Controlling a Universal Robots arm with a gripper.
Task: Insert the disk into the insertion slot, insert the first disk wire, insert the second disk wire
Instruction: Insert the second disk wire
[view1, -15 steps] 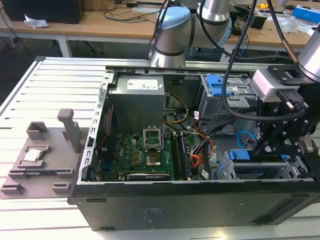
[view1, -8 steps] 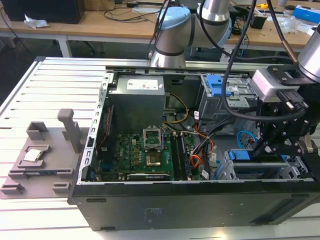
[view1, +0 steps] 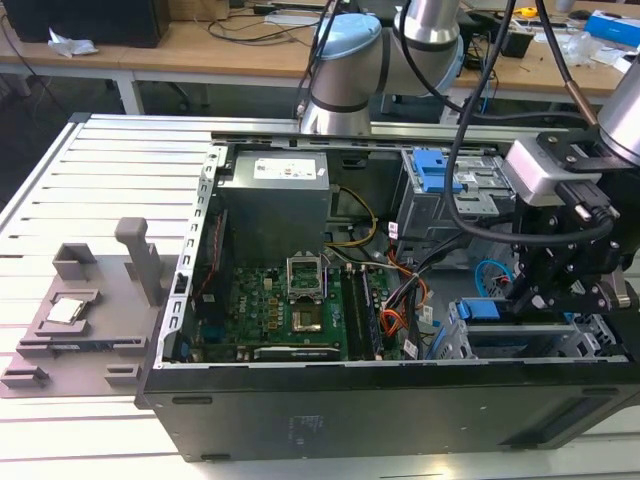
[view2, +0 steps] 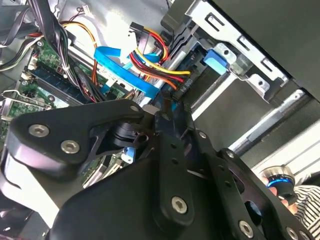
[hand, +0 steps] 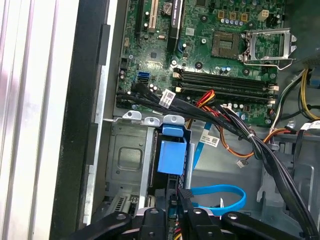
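The disk sits inside the insertion slot (view1: 560, 338), the low grey cage at the case's front corner on the exterior view's right. Its blue carrier handle (hand: 172, 156) (view1: 478, 310) (view2: 218, 59) sticks out of the cage (hand: 127, 160). My gripper (view1: 540, 300) (hand: 173, 210) (view2: 166, 111) hangs right over the disk's rear end. It looks part open beside the black connector of the red-yellow wire bundle (view2: 172, 82). The blue flat wire (hand: 220, 195) (view2: 117, 67) ends in a black plug just beside the fingers.
The motherboard (view1: 285, 310) fills the case floor, with a black cable bundle (hand: 225, 122) crossing near the cage. A taller grey cage with blue latches (view1: 440, 185) stands behind. The power supply (view1: 275, 205) sits at the back. A grey fixture (view1: 85, 300) lies outside on the slatted table.
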